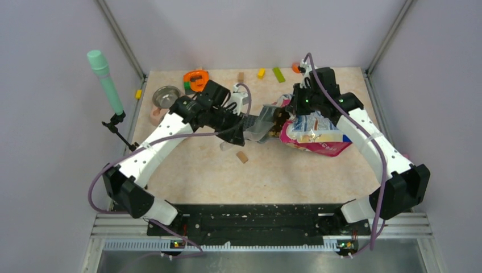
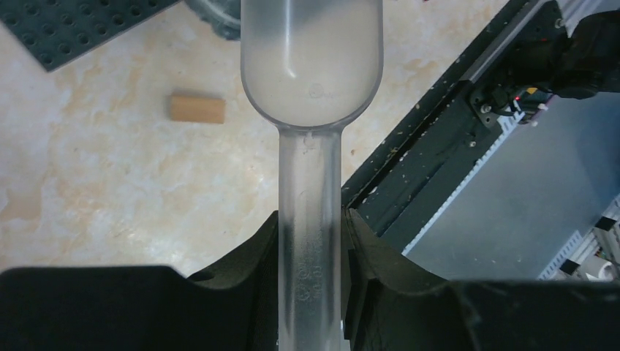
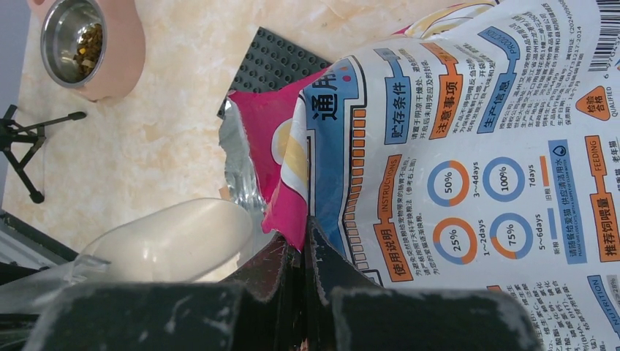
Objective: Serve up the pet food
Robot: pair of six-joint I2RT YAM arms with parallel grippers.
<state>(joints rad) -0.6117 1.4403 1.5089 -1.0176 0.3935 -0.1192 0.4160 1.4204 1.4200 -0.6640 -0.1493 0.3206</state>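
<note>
Above the table (image 1: 187,176), left pincer (image 2: 311,234) grasping clear scoop (image 2: 311,58) handle, right pincer (image 3: 305,252) clenched on pet food bag (image 3: 475,146) rim.

The table (image 1: 295,182) has a pale beige, marbled top, evenly lit, with only soft shadows on it. Plain lilac-grey walls stand close around the table: a back wall (image 1: 256,28) behind it and a left wall (image 1: 51,114) and right wall (image 1: 437,85) at its sides. A left post (image 1: 119,37) and a right post (image 1: 389,34) of bare metal rise from its far corners. Along the table's near edge runs a silver rail (image 1: 113,225), with a dull grey metal sheet (image 1: 261,263) just in front.
</note>
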